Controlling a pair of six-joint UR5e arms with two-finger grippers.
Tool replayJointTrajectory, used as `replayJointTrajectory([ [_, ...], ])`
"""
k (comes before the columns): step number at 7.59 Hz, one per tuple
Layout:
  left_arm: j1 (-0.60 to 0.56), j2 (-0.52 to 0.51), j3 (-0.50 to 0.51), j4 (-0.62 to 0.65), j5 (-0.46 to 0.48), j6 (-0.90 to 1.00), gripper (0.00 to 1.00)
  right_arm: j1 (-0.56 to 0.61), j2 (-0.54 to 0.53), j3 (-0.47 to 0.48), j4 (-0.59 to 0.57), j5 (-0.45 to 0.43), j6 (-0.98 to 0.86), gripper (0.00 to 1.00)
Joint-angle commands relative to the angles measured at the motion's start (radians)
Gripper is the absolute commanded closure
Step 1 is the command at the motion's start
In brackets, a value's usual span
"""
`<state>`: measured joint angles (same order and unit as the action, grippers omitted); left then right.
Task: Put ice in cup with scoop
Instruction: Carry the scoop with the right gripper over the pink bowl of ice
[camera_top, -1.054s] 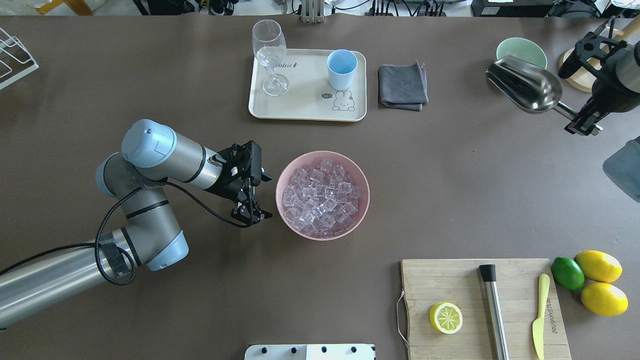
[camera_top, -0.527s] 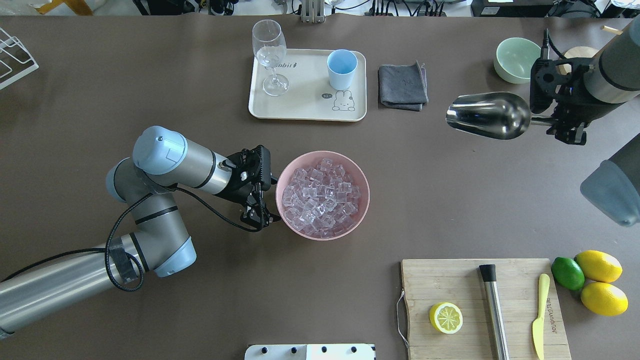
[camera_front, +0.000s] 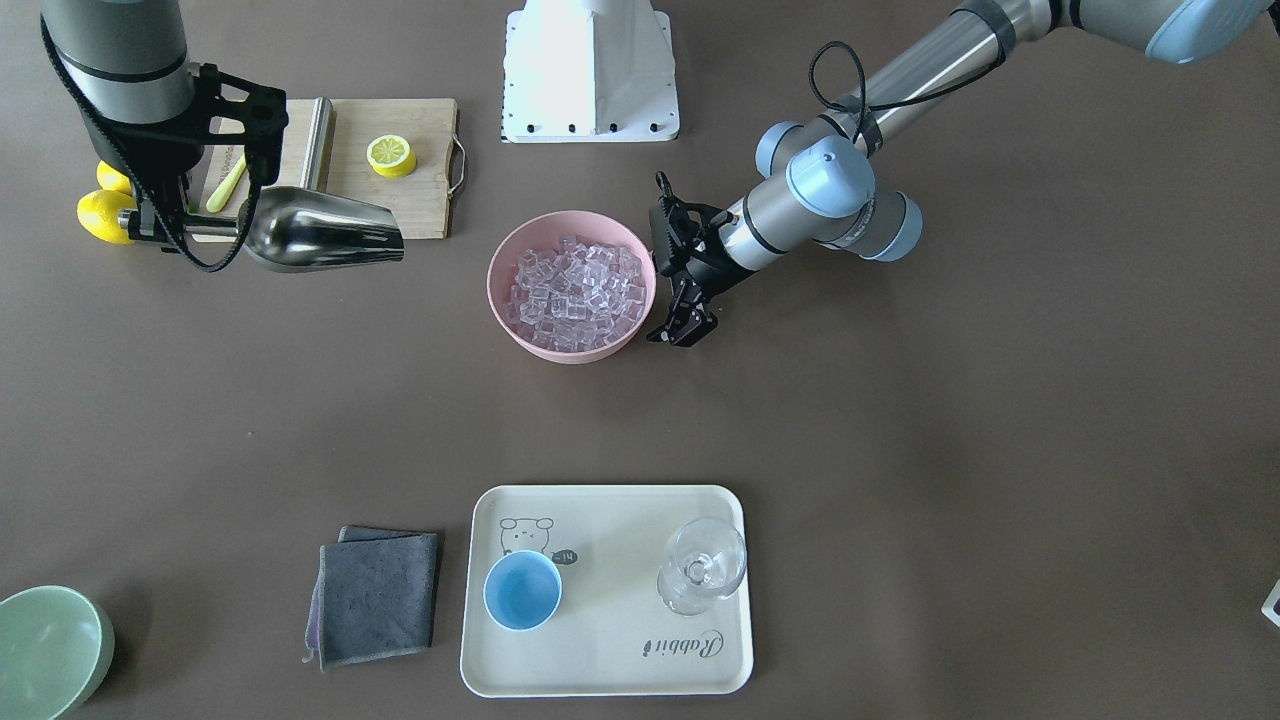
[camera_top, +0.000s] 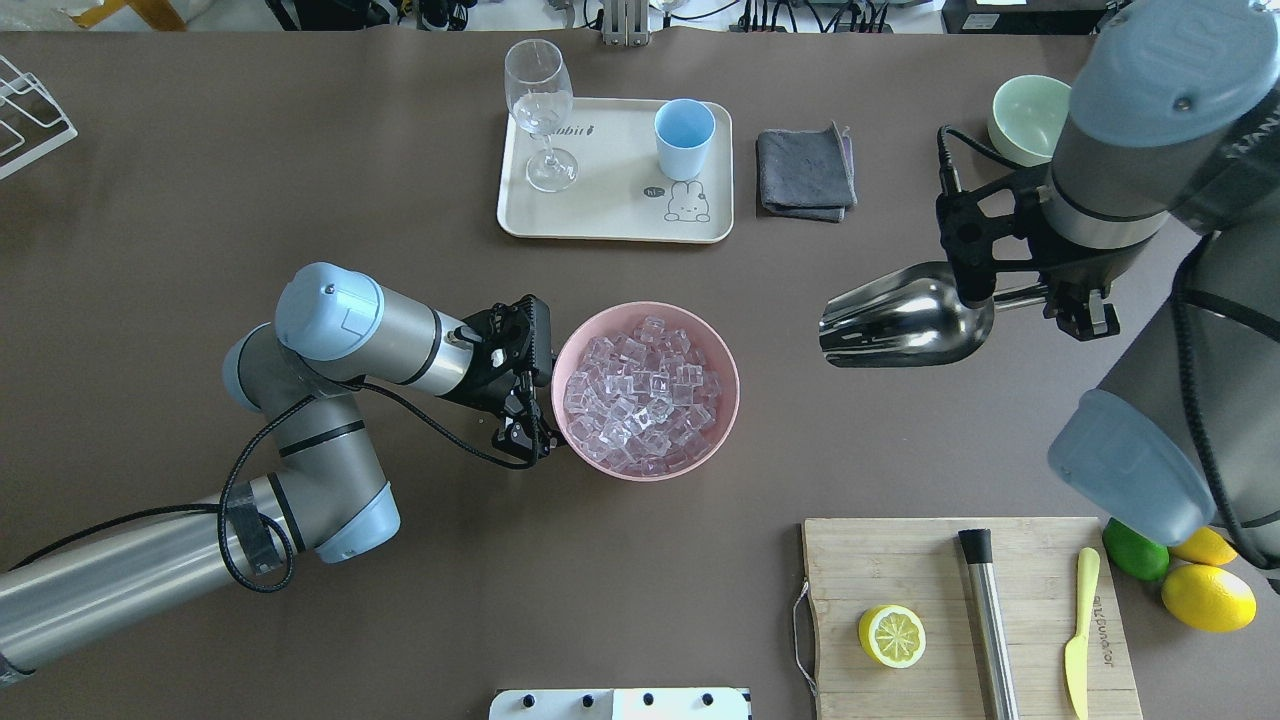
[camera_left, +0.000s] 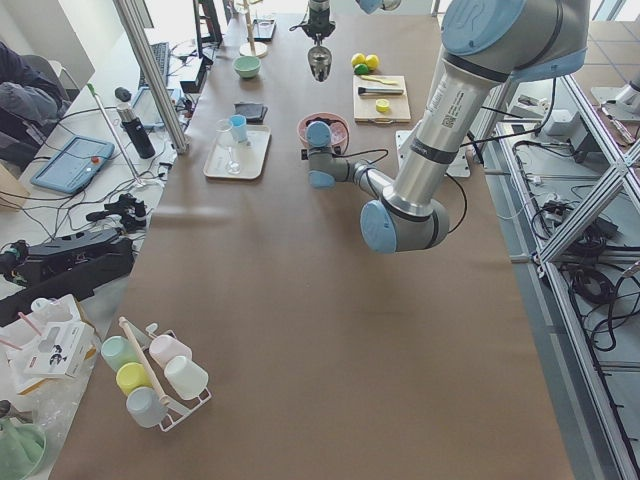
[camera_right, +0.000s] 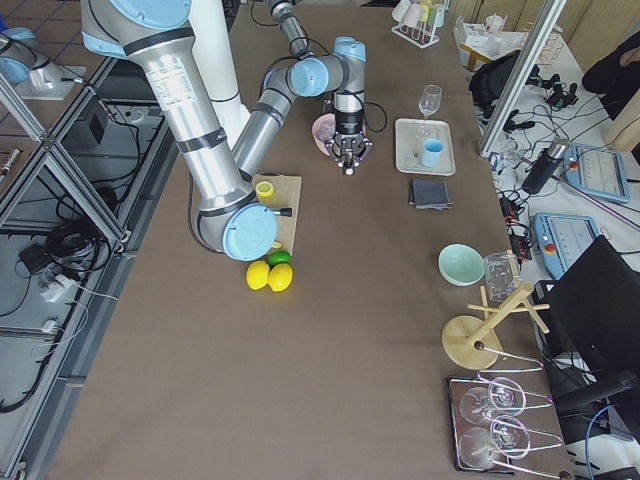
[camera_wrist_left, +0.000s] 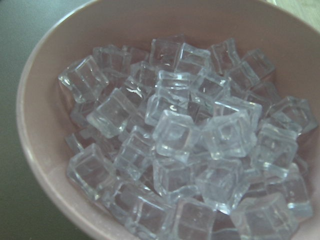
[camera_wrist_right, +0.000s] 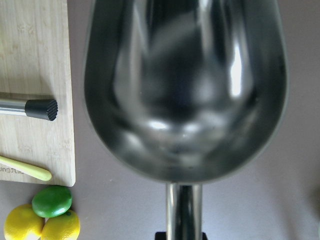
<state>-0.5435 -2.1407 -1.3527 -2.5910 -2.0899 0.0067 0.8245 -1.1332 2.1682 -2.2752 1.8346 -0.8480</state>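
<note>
Overhead exterior view: you see the right gripper (camera_top: 1040, 292) pinching the handle of the empty scoop (camera_top: 900, 325), well right of the pink bowl (camera_top: 730, 400) holding the ice (camera_top: 640, 390). The cup (camera_top: 684, 135) stands on the tray (camera_top: 610, 215). The left gripper (camera_top: 525, 435) sits just beside the bowl; you cannot tell its finger spacing.

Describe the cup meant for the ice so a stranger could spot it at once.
Find the cream tray with a rabbit drawing on the far side of the table from the robot. The cup stands on it beside a clear stemmed glass; it alone is light blue, opaque and stemless.
</note>
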Motion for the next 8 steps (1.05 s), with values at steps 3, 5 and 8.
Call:
replayJointTrajectory([
  [3, 0.000, 0.001, 0.000, -0.009, 0.002, 0.001, 0.02, -0.103, 0.416, -0.299, -0.383, -0.122, -0.063, 1.00],
  [5, 0.000, 0.001, -0.003, -0.015, 0.004, 0.001, 0.02, -0.151, 0.496, -0.401, -0.420, -0.188, -0.060, 1.00],
  [8, -0.001, 0.005, -0.005, -0.031, 0.004, 0.001, 0.02, -0.234, 0.547, -0.500, -0.452, -0.250, 0.027, 1.00],
])
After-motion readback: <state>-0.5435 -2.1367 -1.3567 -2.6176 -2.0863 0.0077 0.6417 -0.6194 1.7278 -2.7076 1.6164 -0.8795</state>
